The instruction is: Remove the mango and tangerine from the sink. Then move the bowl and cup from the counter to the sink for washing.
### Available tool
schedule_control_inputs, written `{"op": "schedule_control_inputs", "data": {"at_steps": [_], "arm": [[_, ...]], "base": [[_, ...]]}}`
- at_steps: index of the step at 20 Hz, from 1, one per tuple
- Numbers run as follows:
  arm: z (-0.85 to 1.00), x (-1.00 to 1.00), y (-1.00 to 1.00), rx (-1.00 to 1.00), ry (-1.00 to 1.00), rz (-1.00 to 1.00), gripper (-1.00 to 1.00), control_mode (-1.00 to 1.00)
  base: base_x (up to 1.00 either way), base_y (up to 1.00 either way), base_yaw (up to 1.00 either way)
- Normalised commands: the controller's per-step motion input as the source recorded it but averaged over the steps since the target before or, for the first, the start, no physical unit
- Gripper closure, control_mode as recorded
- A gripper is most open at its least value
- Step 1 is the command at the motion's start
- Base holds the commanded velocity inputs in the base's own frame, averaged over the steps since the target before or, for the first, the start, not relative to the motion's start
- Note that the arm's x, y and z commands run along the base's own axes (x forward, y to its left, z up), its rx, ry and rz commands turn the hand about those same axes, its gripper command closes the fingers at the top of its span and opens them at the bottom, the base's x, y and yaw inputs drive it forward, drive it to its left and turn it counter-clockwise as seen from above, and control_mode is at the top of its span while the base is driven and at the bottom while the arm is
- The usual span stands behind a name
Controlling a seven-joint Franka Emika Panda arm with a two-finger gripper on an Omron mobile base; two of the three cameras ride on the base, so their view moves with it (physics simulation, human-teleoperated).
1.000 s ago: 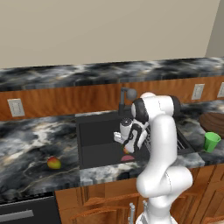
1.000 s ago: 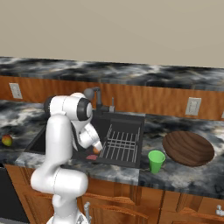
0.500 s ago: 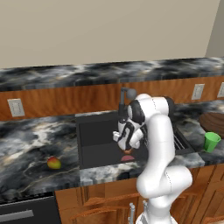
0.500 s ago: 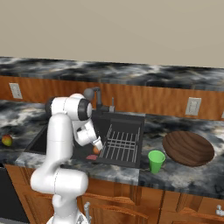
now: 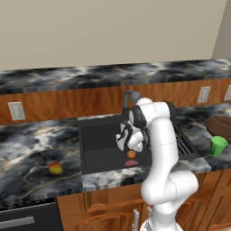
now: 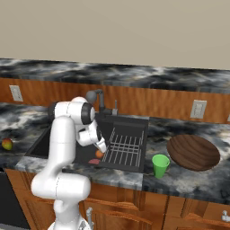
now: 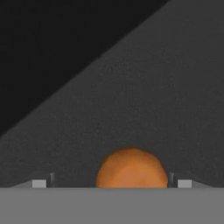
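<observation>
While your arm reaches down into the sink (image 5: pixel 97 135), start at the left end of the worktop (image 5: pixel 27 149): the mango (image 5: pixel 55 168) lies there on the marbled stone, near the front edge and well apart from the basin. Moving right, you come to the dark recessed sink, with its faucet (image 5: pixel 127 97) at the back edge. Inside it, the tangerine (image 5: pixel 131 154) sits on the basin floor toward the front wall, and a small flat reddish patch (image 5: pixel 131 163) lies just in front of it. Your tool (image 7: pixel 113 181) hangs low over the fruit with its fingers spread wide; in the hand view the tangerine (image 7: pixel 131 169) sits between the two fingertips (image 7: pixel 39 183), a gap showing on either side, so nothing is pinched. Further right, a wire rack (image 6: pixel 125 146) fills the right side of the basin. Beyond the sink's right rim, the green cup (image 6: pixel 159 165) stands upright near the front edge of the worktop. Just beside it, to the right and a little further back, the wooden bowl (image 6: pixel 193 152) rests on the stone, apart from the cup.
</observation>
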Motion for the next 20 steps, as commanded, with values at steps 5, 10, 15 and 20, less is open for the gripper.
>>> {"op": "schedule_control_inputs", "data": {"at_steps": [5,10,15,20], "arm": [[-0.13,0.12,0.0,0.0,0.0,-0.03,-1.0,-1.0],[-0.11,0.07,0.02,0.0,0.0,-0.05,-1.0,-1.0],[-0.1,0.07,0.01,0.0,0.0,-0.06,-1.0,-1.0],[-0.13,0.03,0.04,0.0,0.02,-0.07,-1.0,-1.0]], "base": [[0.0,0.0,0.0],[0.0,0.0,0.0],[0.0,0.0,0.0],[0.0,0.0,0.0]]}}
